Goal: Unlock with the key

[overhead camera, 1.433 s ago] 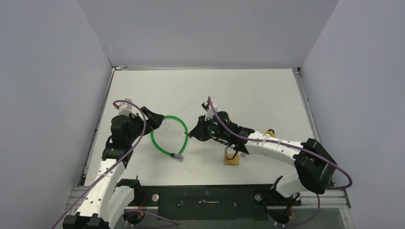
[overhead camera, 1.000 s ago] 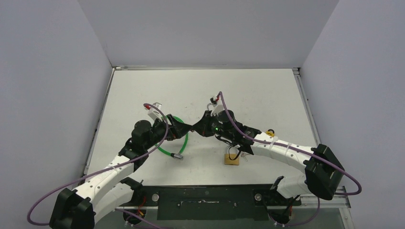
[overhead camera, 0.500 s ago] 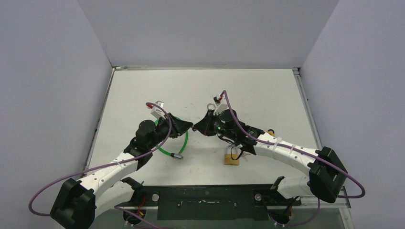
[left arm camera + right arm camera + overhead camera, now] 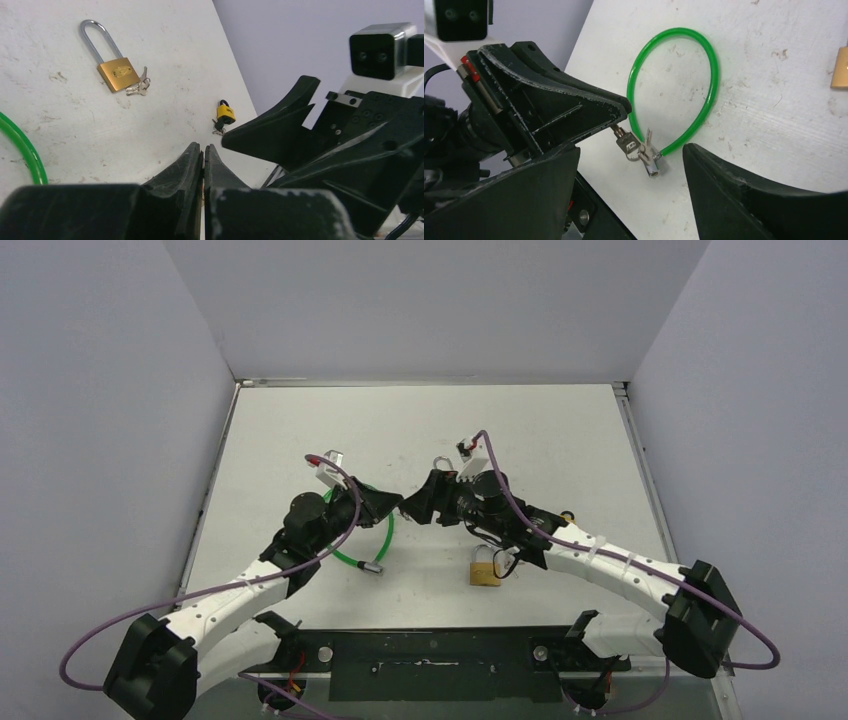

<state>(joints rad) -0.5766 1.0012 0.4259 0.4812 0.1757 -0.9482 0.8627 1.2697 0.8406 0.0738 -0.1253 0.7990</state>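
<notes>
- The cable lock (image 4: 372,540) lies on the table (image 4: 300,430), left of centre, its far part under the left gripper (image 4: 394,505).
- The left gripper and right gripper (image 4: 416,508) face each other tip to tip at mid-table, left one on the left.
- A key (image 4: 622,139) sits in the left gripper's tip, with spare keys (image 4: 646,152) hanging from it, over the cable lock's end.
- The padlock (image 4: 485,573) lies nearer and right of the grippers, with the padlock keys (image 4: 139,88) just beside it.
- The small padlock (image 4: 225,113) lies farther right, beside the right arm, well apart from the padlock.
</notes>
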